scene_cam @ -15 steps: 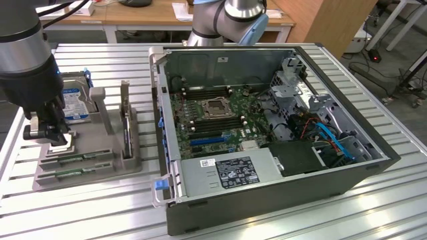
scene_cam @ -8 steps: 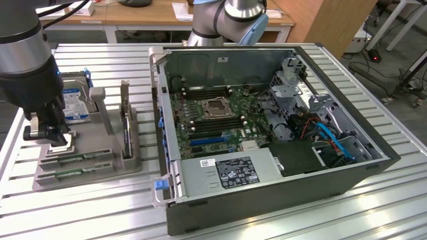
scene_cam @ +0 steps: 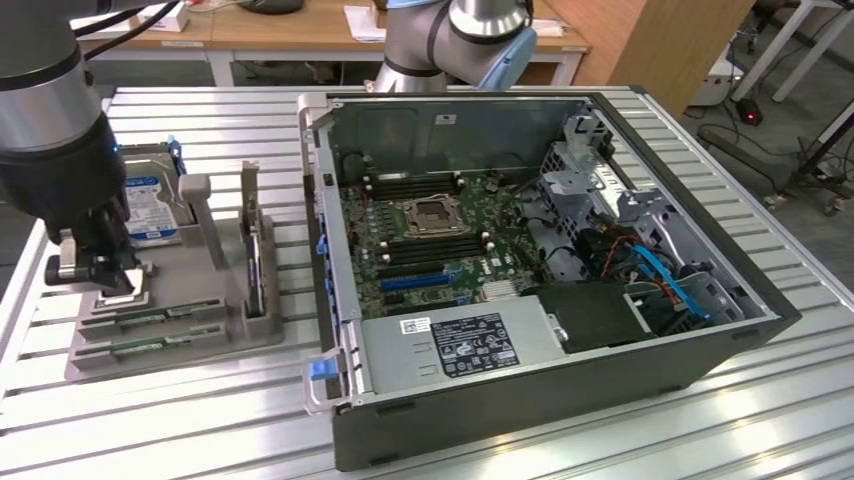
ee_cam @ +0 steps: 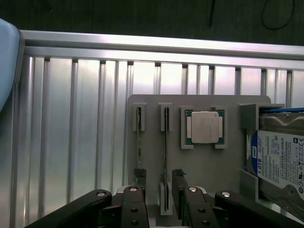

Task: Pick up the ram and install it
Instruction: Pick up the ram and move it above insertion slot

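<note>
Black two-finger pincer [scene_cam: 110, 288] [ee_cam: 158, 178] hangs with its jaws apart, gripping nothing, in the middle left of the exterior view, over the left end of a flat grey plastic holder block [scene_cam: 220, 330] [ee_cam: 152, 102]. From the wrist, the long thin green ram stick [scene_cam: 158, 315] [ee_cam: 165, 137] stands on edge in its slot and runs towards the gap between the fingers [ee_cam: 178, 176]. A second green ram stick [scene_cam: 140, 347] [ee_cam: 138, 142] lies parallel just beside it, in line with the other fingertip. On the same block sit a small square silver processor chip [ee_cam: 205, 127] and, further on, a silver hard drive with a blue-white label [scene_cam: 150, 210] [ee_cam: 278, 161]. The block rests on a ribbed aluminium table [scene_cam: 174, 420] [ee_cam: 71, 118]. On the exterior view's right lies an open dark grey computer case [scene_cam: 561, 405], its green motherboard [scene_cam: 441, 230] exposed.
</note>
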Available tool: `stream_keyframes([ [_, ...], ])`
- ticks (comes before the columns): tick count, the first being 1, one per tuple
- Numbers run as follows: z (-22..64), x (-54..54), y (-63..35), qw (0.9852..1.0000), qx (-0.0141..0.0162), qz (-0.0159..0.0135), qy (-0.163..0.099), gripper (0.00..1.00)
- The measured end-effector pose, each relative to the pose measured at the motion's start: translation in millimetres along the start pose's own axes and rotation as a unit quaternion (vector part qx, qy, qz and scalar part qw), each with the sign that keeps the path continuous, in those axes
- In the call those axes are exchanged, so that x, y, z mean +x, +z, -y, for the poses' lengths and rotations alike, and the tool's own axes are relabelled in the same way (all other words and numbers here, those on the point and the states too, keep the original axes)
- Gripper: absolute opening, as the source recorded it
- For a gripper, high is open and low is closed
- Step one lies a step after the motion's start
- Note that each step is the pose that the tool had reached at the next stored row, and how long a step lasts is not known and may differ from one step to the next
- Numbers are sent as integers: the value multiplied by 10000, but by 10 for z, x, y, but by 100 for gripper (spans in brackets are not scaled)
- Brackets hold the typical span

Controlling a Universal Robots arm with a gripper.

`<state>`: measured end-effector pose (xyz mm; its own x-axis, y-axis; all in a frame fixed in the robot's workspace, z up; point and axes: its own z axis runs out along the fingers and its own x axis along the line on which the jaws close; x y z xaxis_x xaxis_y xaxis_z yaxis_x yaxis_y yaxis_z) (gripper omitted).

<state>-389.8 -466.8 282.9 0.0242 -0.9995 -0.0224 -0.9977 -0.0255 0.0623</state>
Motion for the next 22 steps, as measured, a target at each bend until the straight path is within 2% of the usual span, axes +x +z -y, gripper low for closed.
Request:
stream_keyframes([
  [22, -1, 66, 8, 10000, 0, 0, 0, 35],
])
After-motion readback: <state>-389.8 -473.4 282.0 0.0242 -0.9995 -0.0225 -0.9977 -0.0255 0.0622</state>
